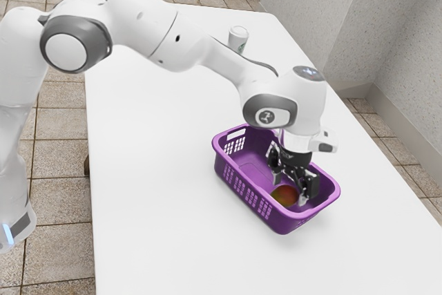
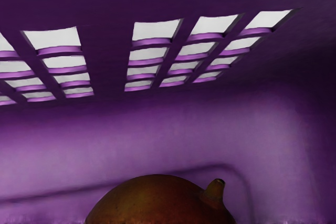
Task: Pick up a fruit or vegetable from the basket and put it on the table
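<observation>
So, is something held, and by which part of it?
It cannot be told: the end effector is at the rounded reddish-brown fruit in the purple plastic basket; contact is unclear.

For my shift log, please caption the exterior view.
Gripper reaching down into the purple basket, close to a reddish fruit.

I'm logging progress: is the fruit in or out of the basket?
In. The fruit is inside the basket, lower than its rim; the wrist view shows purple basket behind it.

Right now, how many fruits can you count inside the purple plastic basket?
1: a rounded, reddish-brown fruit with a stem, at the black gripper, which may hide others.
</observation>
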You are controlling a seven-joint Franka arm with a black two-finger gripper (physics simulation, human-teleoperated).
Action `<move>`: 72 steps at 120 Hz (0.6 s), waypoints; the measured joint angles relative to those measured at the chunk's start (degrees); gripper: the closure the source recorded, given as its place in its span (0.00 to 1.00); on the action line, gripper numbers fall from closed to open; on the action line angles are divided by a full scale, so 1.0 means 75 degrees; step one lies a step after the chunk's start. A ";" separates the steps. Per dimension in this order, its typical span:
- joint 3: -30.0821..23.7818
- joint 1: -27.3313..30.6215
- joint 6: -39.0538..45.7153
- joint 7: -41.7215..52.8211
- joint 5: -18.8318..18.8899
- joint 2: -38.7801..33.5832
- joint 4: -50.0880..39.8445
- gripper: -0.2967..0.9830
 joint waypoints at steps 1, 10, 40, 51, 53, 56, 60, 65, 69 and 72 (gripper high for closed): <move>0.0000 -0.0001 0.0004 -0.0001 -0.0003 -0.0005 -0.0004 0.23; 0.0000 0.0000 0.0034 -0.0006 -0.0026 -0.0026 -0.0030 0.23; 0.0003 -0.0010 0.0110 -0.0020 -0.0165 -0.0028 -0.0212 0.23; 0.0010 -0.0002 0.0127 -0.0023 -0.0180 0.0001 -0.0217 0.23; 0.0010 -0.0001 0.0130 -0.0024 -0.0181 0.0007 -0.0217 0.23; 0.0009 0.0000 0.0134 -0.0025 -0.0183 0.0023 -0.0217 0.23; 0.0009 0.0001 0.0139 -0.0026 -0.0186 0.0040 -0.0218 0.23; 0.0005 0.0001 0.0155 -0.0027 -0.0188 0.0058 -0.0218 0.23; 0.0004 -0.0004 0.0173 -0.0028 -0.0189 0.0072 -0.0218 0.23; 0.0003 -0.0002 0.0188 -0.0028 -0.0190 0.0094 -0.0218 0.23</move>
